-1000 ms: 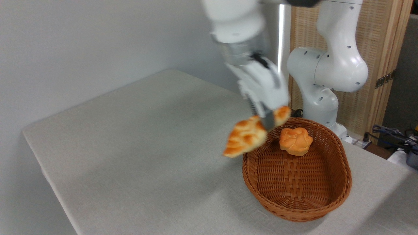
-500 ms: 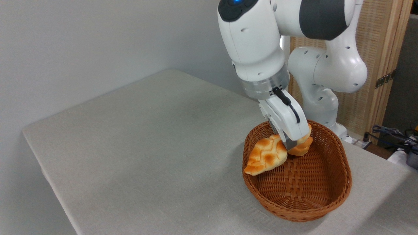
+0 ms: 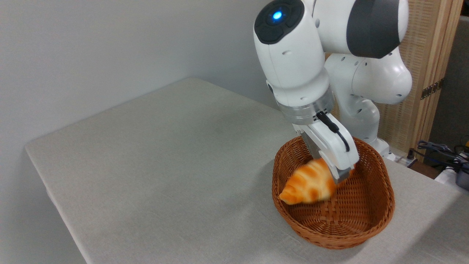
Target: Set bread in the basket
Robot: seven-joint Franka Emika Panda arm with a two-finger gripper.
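Bread [image 3: 307, 182] is inside the basket [image 3: 381, 216] now, blurred as I see it, pointed tip aimed at the near-left wall and its other end tucked under my gripper [image 3: 340, 175]. From this camera I judge the gripper opening at the bread's far end, though the white gripper body hides the fingertips, so I go by how the bread blurs rather than by seeing the pads.

The bread sits below the rim line on the left side of the basket, above the woven floor; whether its underside already touches the weave I cannot tell, because of the blur. The tip looks close to the left wall.

To finish this step well, I would let the bread come to rest on the floor. I would also watch the tip during release, since a tip riding on the wall could leave the bread propped up, or tip it out over the rim. Then I would open the jaws fully and lift straight up, keeping clear of the far rim, which is just beside the gripper body.

The risk I watch for is the crust sticking to a finger and coming back up with it. I would pause after opening and check that the bread lies flat. The table [image 3: 154, 154] around the basket gives me free room to retreat leftward.
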